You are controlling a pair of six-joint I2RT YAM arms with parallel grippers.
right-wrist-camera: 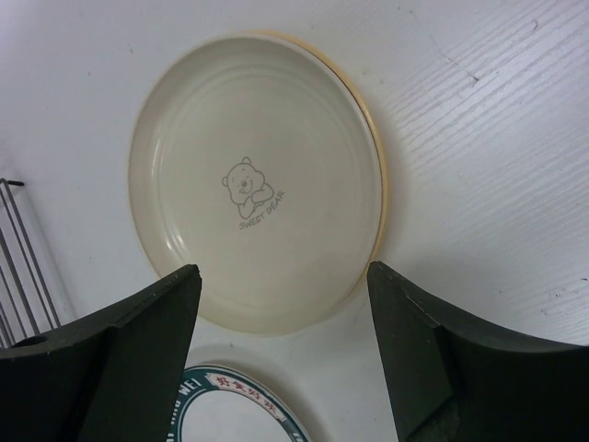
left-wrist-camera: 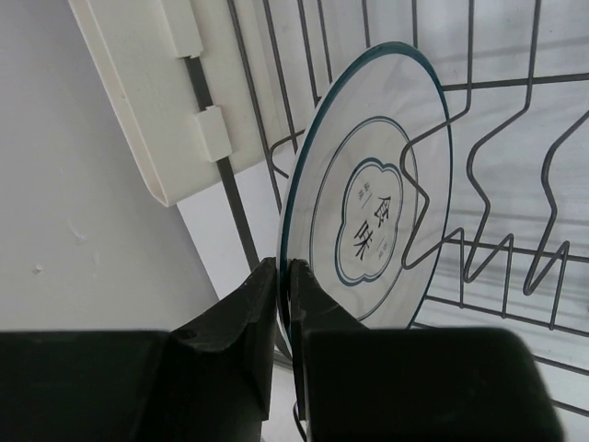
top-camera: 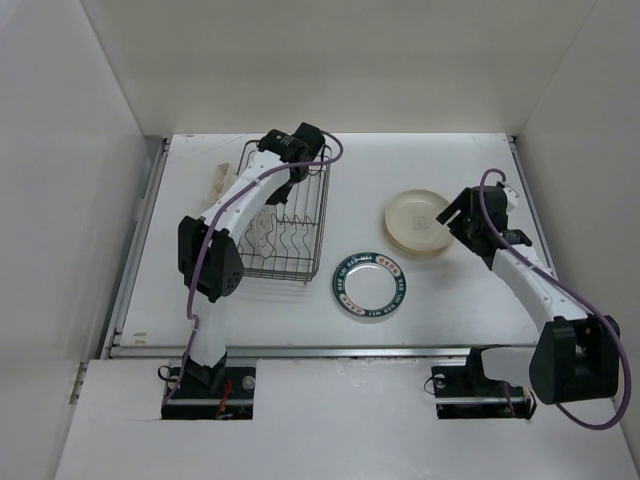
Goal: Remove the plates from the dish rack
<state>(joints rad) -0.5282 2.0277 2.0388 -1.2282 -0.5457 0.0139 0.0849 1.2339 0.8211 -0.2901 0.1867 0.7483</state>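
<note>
A white plate with a dark teal rim and a centre motif [left-wrist-camera: 368,203] stands on edge between the zigzag prongs of the dark wire dish rack [left-wrist-camera: 497,239]. My left gripper [left-wrist-camera: 285,269] is shut on its upper rim. In the top view the left gripper [top-camera: 276,193] is over the rack [top-camera: 318,215], and the plate shows beside the arm. My right gripper [right-wrist-camera: 283,281] is open and empty just above a tan plate with a bear print [right-wrist-camera: 248,184], which lies flat on the table [top-camera: 418,222]. The right gripper [top-camera: 455,214] is at that plate's right edge.
A white plate with a broad teal rim [top-camera: 369,286] lies flat in front of the tan plate, its edge also showing in the right wrist view [right-wrist-camera: 235,405]. A cream holder lies just left of the rack [top-camera: 217,180]. White walls enclose the table.
</note>
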